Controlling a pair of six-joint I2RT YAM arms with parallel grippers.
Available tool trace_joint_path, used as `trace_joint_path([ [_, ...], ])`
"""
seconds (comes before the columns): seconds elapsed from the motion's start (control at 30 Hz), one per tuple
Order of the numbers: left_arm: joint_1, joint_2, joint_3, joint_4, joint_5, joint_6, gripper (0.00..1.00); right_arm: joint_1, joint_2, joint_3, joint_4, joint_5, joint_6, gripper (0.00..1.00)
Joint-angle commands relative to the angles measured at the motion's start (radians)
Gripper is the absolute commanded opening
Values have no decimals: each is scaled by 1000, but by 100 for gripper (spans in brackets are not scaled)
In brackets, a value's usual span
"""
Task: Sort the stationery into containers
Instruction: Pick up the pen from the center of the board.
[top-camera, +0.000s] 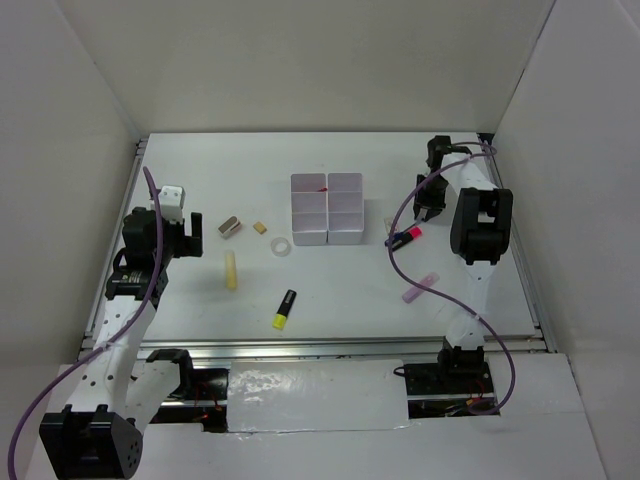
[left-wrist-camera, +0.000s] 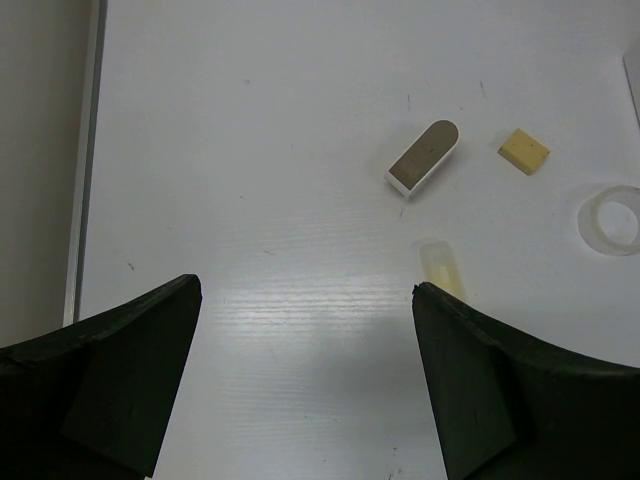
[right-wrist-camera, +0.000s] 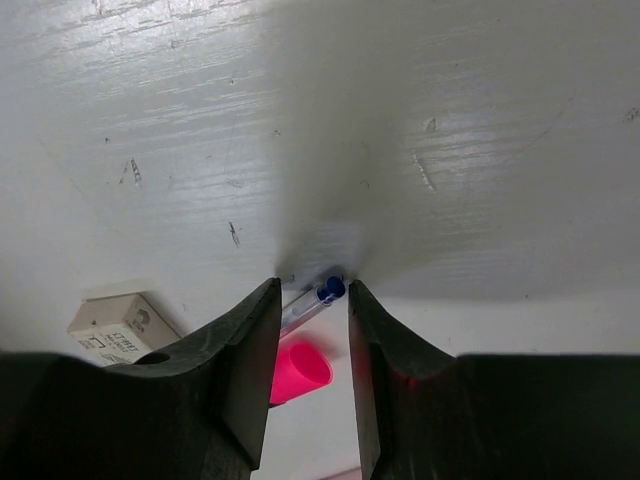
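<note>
The white containers (top-camera: 327, 209) stand mid-table, with something red in the far left compartment. My left gripper (top-camera: 185, 232) (left-wrist-camera: 305, 285) hangs wide open over bare table. Ahead of it lie a metal clip (left-wrist-camera: 423, 156) (top-camera: 230, 228), a tan eraser (left-wrist-camera: 524, 150), a clear tape ring (left-wrist-camera: 612, 220) and a pale yellow stick (left-wrist-camera: 441, 266) beside the right finger. My right gripper (top-camera: 425, 210) (right-wrist-camera: 312, 285) points down with its jaws narrowly apart around a clear blue-tipped pen (right-wrist-camera: 316, 299). A pink highlighter (right-wrist-camera: 300, 368) (top-camera: 405, 237) lies just below.
A yellow-black highlighter (top-camera: 285, 309) and a lilac tube (top-camera: 420, 288) lie nearer the front edge. A small tan box (right-wrist-camera: 120, 325) sits left of the right gripper. White walls close in the table on three sides.
</note>
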Motion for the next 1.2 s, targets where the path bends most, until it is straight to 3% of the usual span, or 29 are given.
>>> trace_joint_path([
  [0.0, 0, 1, 14, 32, -19, 4, 99, 19, 3, 38, -47, 22, -16, 40],
  [0.2, 0, 1, 10, 28, -25, -3, 99, 61, 6, 35, -53, 5, -7, 33],
  [0.4, 0, -4, 14, 10, -42, 7, 99, 95, 17, 52, -59, -29, 12, 19],
  [0.53, 0, -4, 14, 5, -42, 13, 99, 105, 21, 52, -62, -58, 27, 16],
  [0.63, 0, 2, 15, 5, -39, 9, 99, 108, 23, 58, -65, -78, 30, 10],
  [0.7, 0, 7, 18, 5, -36, 6, 99, 108, 22, 56, -68, -101, 26, 0],
  [0.87, -2, 5, 33, 2, -34, 0, 99, 82, -12, 56, -86, -151, 16, 0],
  [1.0, 0, -45, 18, 31, 47, 38, 99, 45, -76, 91, -126, -235, -28, 0],
  [1.17, -2, -131, 17, 161, 292, 289, 99, -3, -191, 86, -182, -409, -118, 0],
])
